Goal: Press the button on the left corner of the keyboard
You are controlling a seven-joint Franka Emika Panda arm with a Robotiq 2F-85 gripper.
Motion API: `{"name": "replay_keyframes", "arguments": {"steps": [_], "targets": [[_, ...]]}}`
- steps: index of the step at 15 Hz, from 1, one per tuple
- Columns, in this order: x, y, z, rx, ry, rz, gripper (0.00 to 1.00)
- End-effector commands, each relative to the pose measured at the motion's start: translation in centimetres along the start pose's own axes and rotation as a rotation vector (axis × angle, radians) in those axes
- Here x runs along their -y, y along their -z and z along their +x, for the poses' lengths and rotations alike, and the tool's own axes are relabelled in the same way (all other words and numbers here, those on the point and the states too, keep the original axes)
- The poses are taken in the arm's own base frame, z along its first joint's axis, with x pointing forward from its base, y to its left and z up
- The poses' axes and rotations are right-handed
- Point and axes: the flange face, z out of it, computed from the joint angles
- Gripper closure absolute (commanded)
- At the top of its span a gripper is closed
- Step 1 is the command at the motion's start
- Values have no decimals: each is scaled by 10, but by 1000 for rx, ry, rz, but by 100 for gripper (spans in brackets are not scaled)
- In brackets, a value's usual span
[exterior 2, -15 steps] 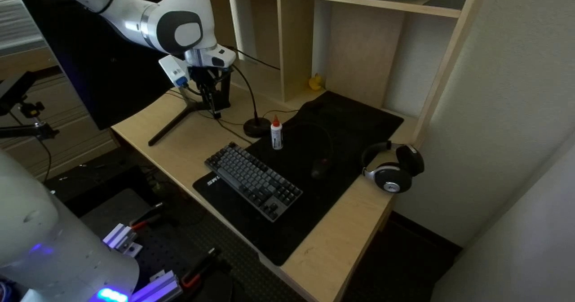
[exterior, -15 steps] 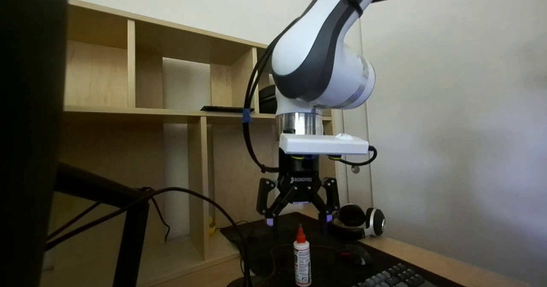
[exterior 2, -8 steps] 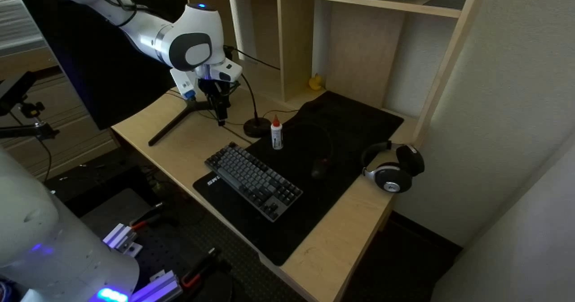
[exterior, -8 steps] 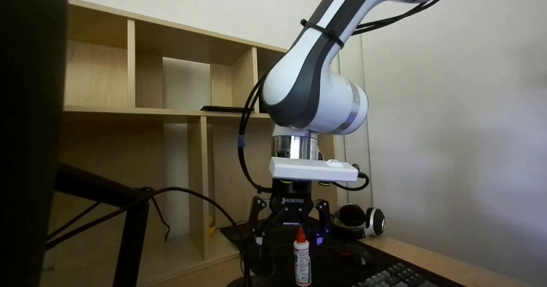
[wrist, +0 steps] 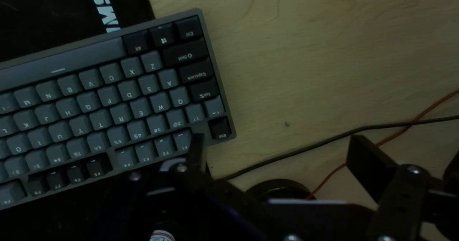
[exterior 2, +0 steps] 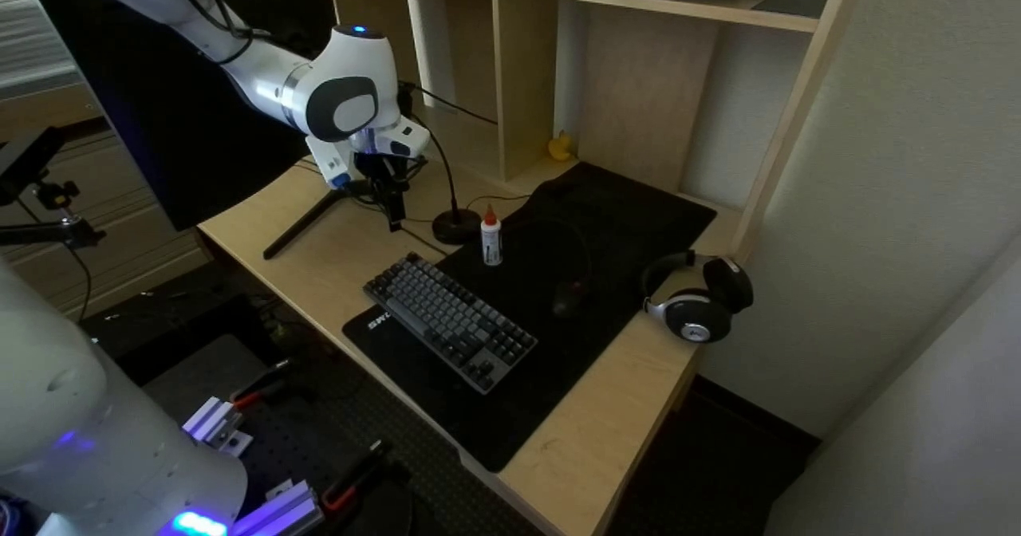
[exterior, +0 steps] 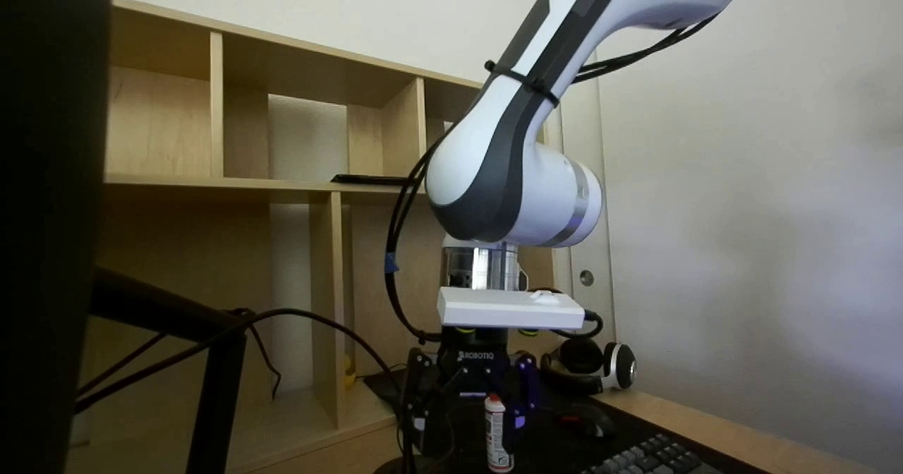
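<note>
The arm (exterior: 515,135) has just come down — lower in both exterior views than a sec ago, so the jaws are closer to the bench (exterior 2: 614,392) and prob. lining up for the press. They're wide apart w/ nothing in them. The keyboard (exterior 2: 451,322) hasn't moved: it's mostly on the dark mat (exterior 2: 638,209), w/ its left end past the mat's edge. In the wrist view the Esc key (wrist: 219,127) is at the keyboard's corner, prob. the one to press, and one side of the jaws shows just beside it. Can't tell how high the jaws are. The press prob. isn't done yet — one jaw should get over Esc first, or it may miss.
</note>
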Motion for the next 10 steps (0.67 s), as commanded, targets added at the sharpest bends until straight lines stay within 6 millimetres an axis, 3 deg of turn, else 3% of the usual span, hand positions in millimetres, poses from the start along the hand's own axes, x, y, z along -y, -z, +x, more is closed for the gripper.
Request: {"name": "replay_keyframes", "arguments": {"steps": [1,5,6,10], "targets": [[5,-19,14,-67,-14,4,0],[5,-30,20,-113,-65,-11,0],[1,-23,15,-95,-44,-8,0],[0,-27,13,-41,-31,-38,0]]}}
